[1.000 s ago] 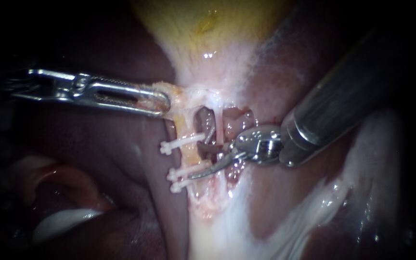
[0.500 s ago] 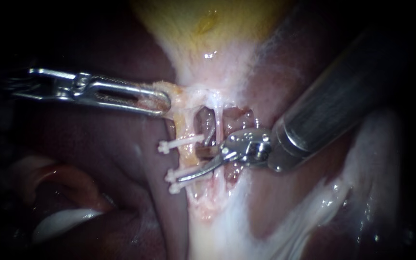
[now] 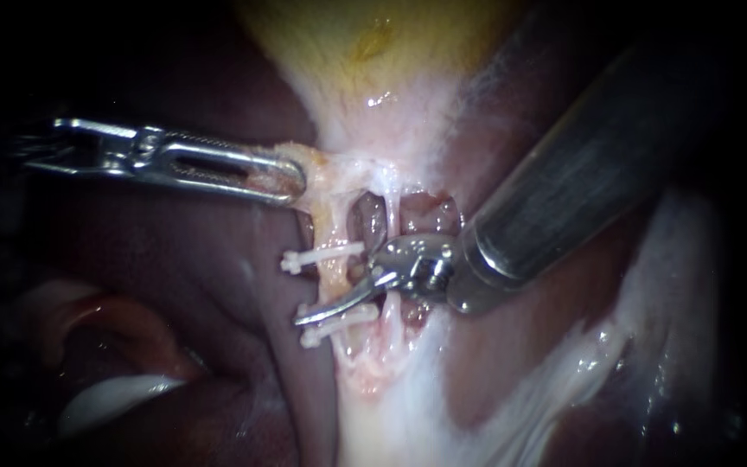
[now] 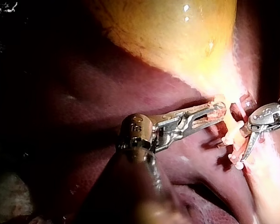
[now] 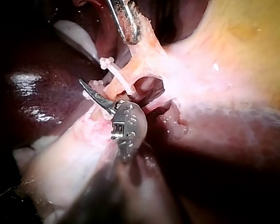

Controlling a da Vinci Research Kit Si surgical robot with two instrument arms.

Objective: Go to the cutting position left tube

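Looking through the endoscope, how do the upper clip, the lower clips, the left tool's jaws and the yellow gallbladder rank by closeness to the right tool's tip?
From the tip of the right instrument:
1. Lower clips, right beside it.
2. Upper clip, just above.
3. Left instrument, jaws shut on tissue, higher still.
4. Yellow gallbladder, at the top.

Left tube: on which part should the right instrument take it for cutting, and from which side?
Take the bare stretch of the left tube between the upper clip and the two lower clips. Come from the view's right, crosswise: the tube stands upright there, and the right instrument enters from that side. The left instrument, gripping the tissue above, probably stretches it.
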